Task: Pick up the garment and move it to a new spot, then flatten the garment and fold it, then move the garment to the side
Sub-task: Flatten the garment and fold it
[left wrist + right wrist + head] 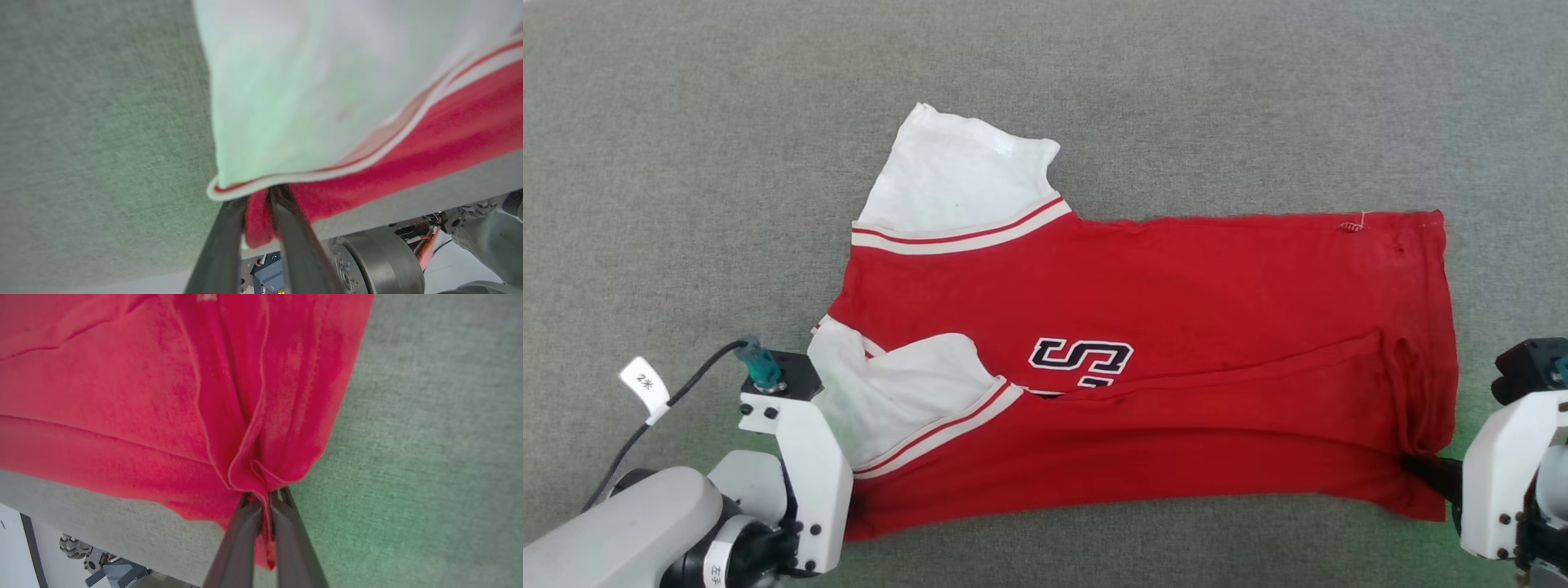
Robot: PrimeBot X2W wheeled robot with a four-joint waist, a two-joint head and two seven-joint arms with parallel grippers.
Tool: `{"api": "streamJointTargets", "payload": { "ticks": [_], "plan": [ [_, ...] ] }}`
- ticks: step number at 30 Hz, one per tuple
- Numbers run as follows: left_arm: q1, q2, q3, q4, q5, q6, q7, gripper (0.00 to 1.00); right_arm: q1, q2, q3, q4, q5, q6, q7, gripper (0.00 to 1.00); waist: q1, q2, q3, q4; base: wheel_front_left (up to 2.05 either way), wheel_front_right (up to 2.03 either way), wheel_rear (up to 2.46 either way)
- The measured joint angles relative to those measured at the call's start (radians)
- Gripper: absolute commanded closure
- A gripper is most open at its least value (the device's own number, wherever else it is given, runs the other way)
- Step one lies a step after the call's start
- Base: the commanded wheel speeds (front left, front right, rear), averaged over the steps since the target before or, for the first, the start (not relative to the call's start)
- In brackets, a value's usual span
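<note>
Jersey (1176, 269) half-folded.
Left gripper (259, 196) at 7 o'clock, right gripper (266, 494) at 4, both pinch cloth; uneven release could skew my fold.

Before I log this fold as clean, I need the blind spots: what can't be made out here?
Lettering: head view, just an S; a folded-over layer of the garment covers the rest.
Left hand: left wrist view, tips tucked under the white sleeve edge; sleeve itself blurred.
Right hand: head view, cut by the right edge, tips under the garment's corner.
</note>
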Motion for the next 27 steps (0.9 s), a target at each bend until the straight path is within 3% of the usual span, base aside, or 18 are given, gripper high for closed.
{"api": "streamJointTargets", "payload": {
  "ticks": [1, 4, 11, 15, 20, 27],
  "plan": [
    [0.0, -0.003, 0.001, 0.007, -0.002, -0.009, 0.0, 0.0, -0.002, 0.002, 0.003, 0.008, -0.007, 0.0, -0.006, 0.0, 0.0, 0.0, -0.001, 0.0, 0.0, 0.0, 0.0],
    [-0.007, 0.008, 0.01, 0.006, -0.003, -0.013, 0.003, 0.0, -0.011, 0.015, 0.009, 0.02, -0.01, 0.0, -0.026, 0.0, 0.0, 0.0, -0.006, -0.003, 0.0, 0.0, 0.0],
    [-0.084, 0.132, 0.048, -0.143, 0.031, 0.045, 0.056, 0.0, -0.011, 0.036, -0.022, -0.011, -0.019, 0.002, -0.075, 0.0, 0.0, 0.0, -0.016, -0.017, 0.0, 0.0, 0.0],
    [-0.16, 0.181, 0.078, -0.212, 0.067, 0.054, 0.086, 0.0, -0.015, 0.068, -0.045, -0.058, -0.02, 0.0, -0.148, 0.0, 0.0, 0.0, -0.017, -0.04, 0.0, 0.0, 0.0],
    [-0.256, 0.173, 0.106, -0.177, 0.103, 0.006, 0.094, 0.0, -0.045, 0.101, -0.038, -0.112, -0.04, 0.0, -0.274, 0.0, 0.0, 0.0, -0.013, -0.088, 0.0, 0.0, 0.0],
    [-0.375, 0.093, 0.122, 0.027, 0.151, -0.123, 0.051, 0.0, -0.129, 0.113, 0.039, -0.154, -0.109, 0.0, -0.576, 0.0, 0.0, 0.0, 0.004, -0.187, 0.0, 0.0, 0.0]
  ]
}}
